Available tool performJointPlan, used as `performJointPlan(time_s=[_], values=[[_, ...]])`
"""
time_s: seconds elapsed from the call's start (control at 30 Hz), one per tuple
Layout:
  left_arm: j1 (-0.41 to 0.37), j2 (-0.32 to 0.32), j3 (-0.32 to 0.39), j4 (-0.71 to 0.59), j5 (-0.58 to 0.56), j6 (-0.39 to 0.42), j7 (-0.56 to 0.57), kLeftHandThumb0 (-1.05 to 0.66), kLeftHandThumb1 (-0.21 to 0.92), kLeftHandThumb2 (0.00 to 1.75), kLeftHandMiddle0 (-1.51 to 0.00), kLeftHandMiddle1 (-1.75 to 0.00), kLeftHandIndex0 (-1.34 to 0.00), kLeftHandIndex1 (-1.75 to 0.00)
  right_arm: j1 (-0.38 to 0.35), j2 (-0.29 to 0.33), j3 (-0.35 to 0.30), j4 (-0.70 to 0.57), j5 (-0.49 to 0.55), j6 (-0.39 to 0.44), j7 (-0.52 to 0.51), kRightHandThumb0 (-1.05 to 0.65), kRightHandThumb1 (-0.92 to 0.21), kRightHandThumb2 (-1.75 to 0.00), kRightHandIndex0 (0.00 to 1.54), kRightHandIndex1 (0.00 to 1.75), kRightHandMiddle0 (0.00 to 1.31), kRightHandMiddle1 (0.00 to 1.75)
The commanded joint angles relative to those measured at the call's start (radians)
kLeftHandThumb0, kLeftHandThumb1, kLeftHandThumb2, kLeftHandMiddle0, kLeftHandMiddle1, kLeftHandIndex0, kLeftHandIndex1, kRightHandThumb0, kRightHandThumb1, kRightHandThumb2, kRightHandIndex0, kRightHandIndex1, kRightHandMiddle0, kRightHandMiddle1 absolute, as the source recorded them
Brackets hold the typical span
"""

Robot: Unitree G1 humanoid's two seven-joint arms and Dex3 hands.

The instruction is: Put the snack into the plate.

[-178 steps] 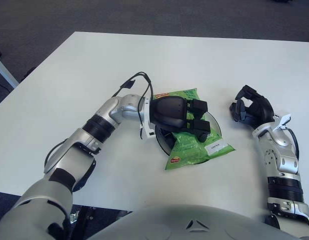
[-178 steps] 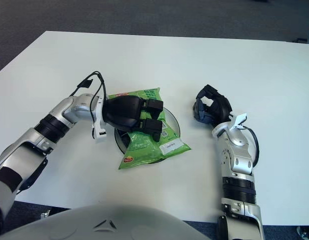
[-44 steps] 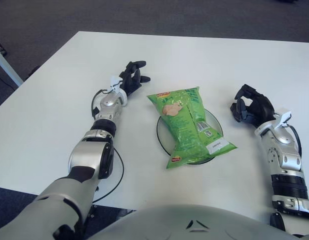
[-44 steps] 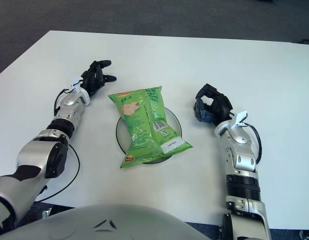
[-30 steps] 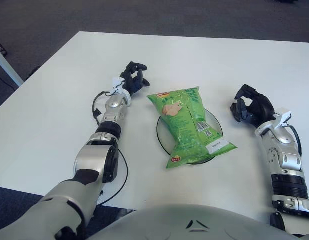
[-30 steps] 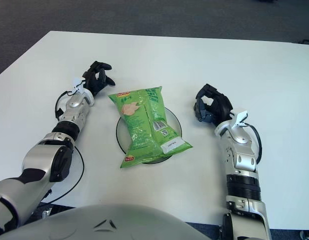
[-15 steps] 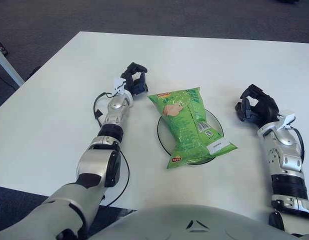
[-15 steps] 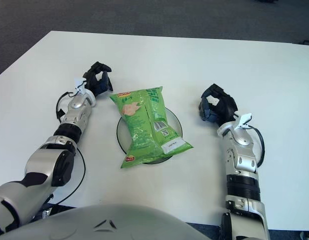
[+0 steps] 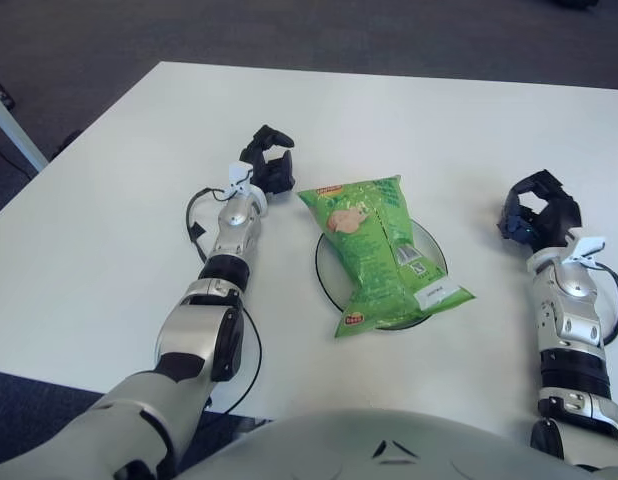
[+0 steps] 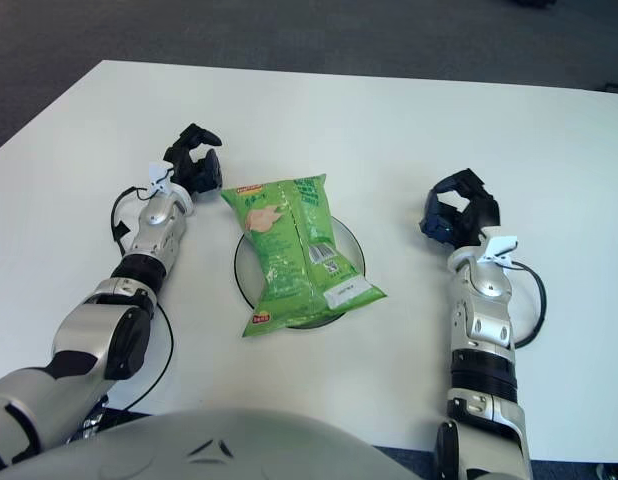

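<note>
The white surface (image 9: 139, 180) spreads before me. My left arm stretches forward along it, my left hand (image 9: 269, 165) just left of the snack bag's top, fingers loosely curled and holding nothing. My right hand (image 9: 542, 210) shows well right of the plate, fingers curled, grasping nothing. The green snack bag (image 9: 379, 250) lies across the clear round plate (image 9: 430, 250), overhanging its rim.

white table (image 9: 409, 120) | dark carpet floor (image 9: 289, 30) beyond its far edge
</note>
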Motion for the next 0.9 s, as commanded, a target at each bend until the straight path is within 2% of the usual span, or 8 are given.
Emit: performJointPlan(time_s=[0.0,0.2,0.3,0.5,0.77,0.87], values=[[0.079,-0.023,-0.002,0.06,0.007,-0.019,0.013,-0.48,0.31,1.32,-1.27,-1.75,-0.62,-1.75,0.051,0.108,0.004,0.131,-0.055,-0.045,-0.11,-0.47,-0.36,-1.27,1.29,1.75,0.58,1.75],[0.082,-0.027,0.0,0.075,0.009,-0.045,-0.005,-0.49,0.28,1.36,-1.28,-1.75,-0.64,-1.75,0.031,0.113,0.009,0.181,-0.11,-0.104,-0.219,-0.46,-0.38,-1.23,1.3,1.75,0.56,1.75],[0.079,-0.03,0.007,0.084,0.001,-0.056,-0.006,-0.49,0.27,1.37,-1.29,-1.75,-0.65,-1.75,0.013,0.114,0.017,0.222,-0.135,-0.167,-0.257,-0.45,-0.4,-1.21,1.3,1.75,0.55,1.75],[0.068,-0.029,0.016,0.102,0.004,-0.069,0.017,-0.5,0.25,1.39,-1.28,-1.75,-0.66,-1.75,-0.014,0.104,0.03,0.282,-0.126,-0.207,-0.239,-0.44,-0.46,-1.14,1.28,1.75,0.5,1.75],[0.053,-0.031,0.021,0.13,0.041,-0.122,0.134,-0.51,0.24,1.41,-1.29,-1.75,-0.68,-1.75,-0.045,0.101,0.041,0.298,-0.101,-0.12,-0.205,-0.43,-0.49,-1.1,1.28,1.75,0.48,1.75],[0.042,-0.034,0.035,0.147,0.051,-0.125,0.224,-0.51,0.23,1.41,-1.29,-1.75,-0.68,-1.75,-0.048,0.095,0.065,0.259,-0.095,-0.011,-0.174,-0.43,-0.48,-1.11,1.27,1.75,0.49,1.75]])
